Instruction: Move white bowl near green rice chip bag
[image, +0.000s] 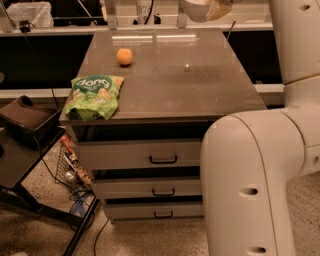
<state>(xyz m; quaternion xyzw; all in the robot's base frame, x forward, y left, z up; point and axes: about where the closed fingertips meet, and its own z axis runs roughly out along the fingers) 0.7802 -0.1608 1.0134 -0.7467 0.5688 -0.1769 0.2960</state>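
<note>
Camera view is showing the gripper at twelve o'clock, cut by the top edge and clamping the white bowl in the air over the far edge of the grey-brown cabinet top. Three drawers are sitting beneath, above speckled floor. The green rice chip bag is lying at the near left corner, well apart from the bowl, its long axis running twelve to six with the lettering toward twelve. An orange fruit is resting at the bag's one o'clock.

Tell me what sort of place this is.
Likely a lab or workshop: a drawer cabinet as bench, a black cart beside it, a counter behind. Tool holds the white bowl at the top edge.
</note>
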